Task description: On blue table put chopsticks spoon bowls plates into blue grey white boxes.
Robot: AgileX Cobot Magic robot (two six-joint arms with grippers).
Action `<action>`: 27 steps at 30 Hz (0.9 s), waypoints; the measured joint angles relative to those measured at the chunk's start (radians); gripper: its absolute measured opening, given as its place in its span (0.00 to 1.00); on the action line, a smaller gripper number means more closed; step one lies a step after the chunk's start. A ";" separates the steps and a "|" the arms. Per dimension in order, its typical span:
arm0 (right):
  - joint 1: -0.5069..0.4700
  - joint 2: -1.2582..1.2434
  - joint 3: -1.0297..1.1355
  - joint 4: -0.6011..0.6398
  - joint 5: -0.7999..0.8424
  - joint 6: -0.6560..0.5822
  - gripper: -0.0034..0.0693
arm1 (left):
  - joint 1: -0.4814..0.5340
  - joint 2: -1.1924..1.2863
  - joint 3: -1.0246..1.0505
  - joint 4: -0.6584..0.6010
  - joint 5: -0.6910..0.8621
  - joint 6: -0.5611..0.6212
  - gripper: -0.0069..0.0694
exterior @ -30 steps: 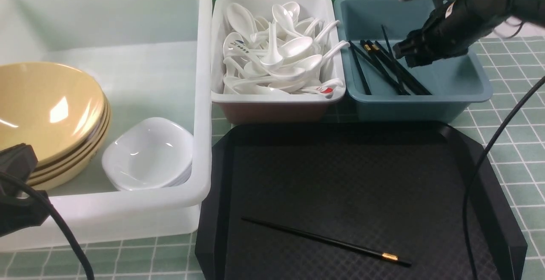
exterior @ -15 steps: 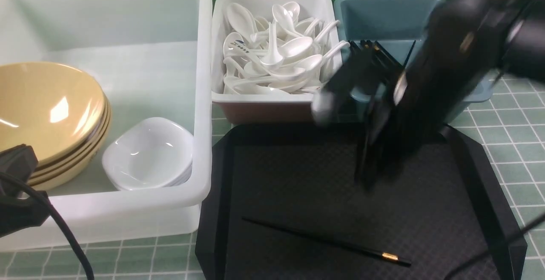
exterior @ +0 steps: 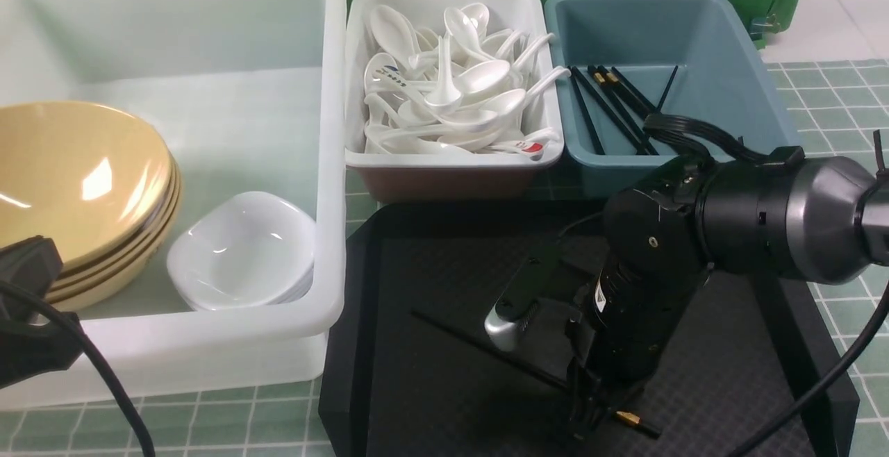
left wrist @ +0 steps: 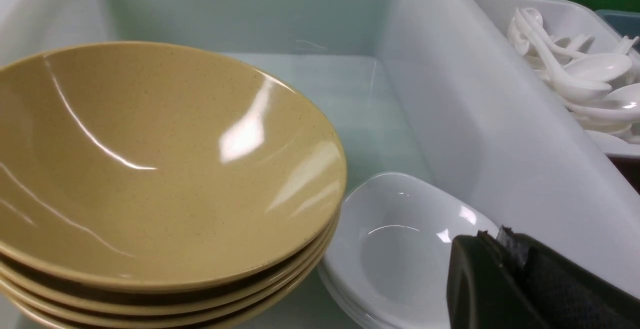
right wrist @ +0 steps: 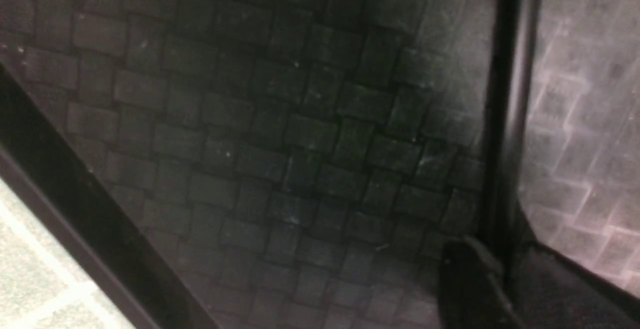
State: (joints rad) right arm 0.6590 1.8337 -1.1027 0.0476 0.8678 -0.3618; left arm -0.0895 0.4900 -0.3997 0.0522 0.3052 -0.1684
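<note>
Right gripper (right wrist: 504, 256) pinches chopstick (exterior: 486, 349), left gripper (left wrist: 497, 241) is closed; off-middle hold may tilt it into blue-grey box (exterior: 736, 68), one o'clock

Three boxes are standing: one large white tub (exterior: 201, 130), one small white tub (exterior: 455, 185), one blue-grey tub (exterior: 736, 96). One black tray (exterior: 444, 269) is holding one black chopstick (exterior: 486, 347); at least four more chopsticks (exterior: 587, 113) are lying boxed. At least three tan bowls (exterior: 76, 179) and two white dishes (exterior: 243, 252) are stacking up. Over ten spoons (exterior: 444, 89) are overlapping, hiding their exact number.
</note>
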 joint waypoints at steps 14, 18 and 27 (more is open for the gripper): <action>-0.005 -0.344 -0.101 -0.098 -0.138 -0.047 0.17 | 0.000 0.000 0.000 0.003 0.000 0.001 0.09; -0.156 -0.376 -0.119 -0.170 -0.453 0.052 0.17 | 0.000 0.000 0.000 0.003 0.000 0.001 0.09; -0.443 -0.008 -0.283 -0.188 -0.670 0.362 0.17 | 0.000 0.000 0.000 0.003 0.000 0.001 0.09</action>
State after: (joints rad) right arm 0.2160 1.8260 -1.3859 -0.1409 0.1980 0.0000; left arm -0.0895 0.4900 -0.3997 0.0556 0.3052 -0.1677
